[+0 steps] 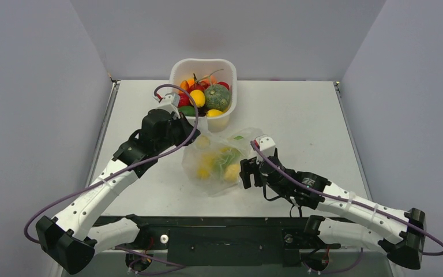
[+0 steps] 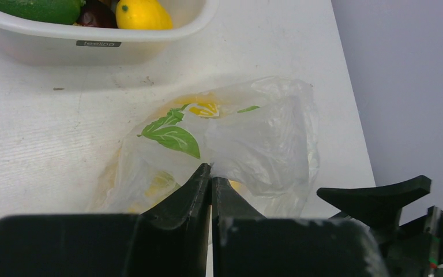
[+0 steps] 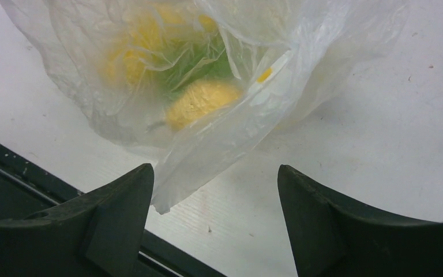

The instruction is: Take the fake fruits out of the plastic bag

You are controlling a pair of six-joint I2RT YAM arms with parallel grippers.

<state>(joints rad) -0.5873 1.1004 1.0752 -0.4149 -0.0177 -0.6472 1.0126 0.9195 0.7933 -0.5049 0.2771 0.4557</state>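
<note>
The plastic bag [image 1: 222,161] lies crumpled on the table in front of the tub, still holding the fake fruits [image 1: 207,164]. Through the film I see yellow fruits [image 3: 199,101] and a green one [image 3: 191,68]. My left gripper [image 2: 211,173] is at the bag's far-left edge, shut on a fold of film just below the green leaf print [image 2: 173,135]. My right gripper [image 3: 214,173] stands open at the bag's near-right side. A loose corner of the bag [image 3: 173,184] hangs beside its left finger, and nothing is pinched.
A white square tub [image 1: 231,69] stands at the back of the table. It is filled with other fruits, among them a ribbed green squash [image 1: 217,97] and a lemon [image 2: 141,14]. The black base rail [image 1: 207,231] runs along the near edge.
</note>
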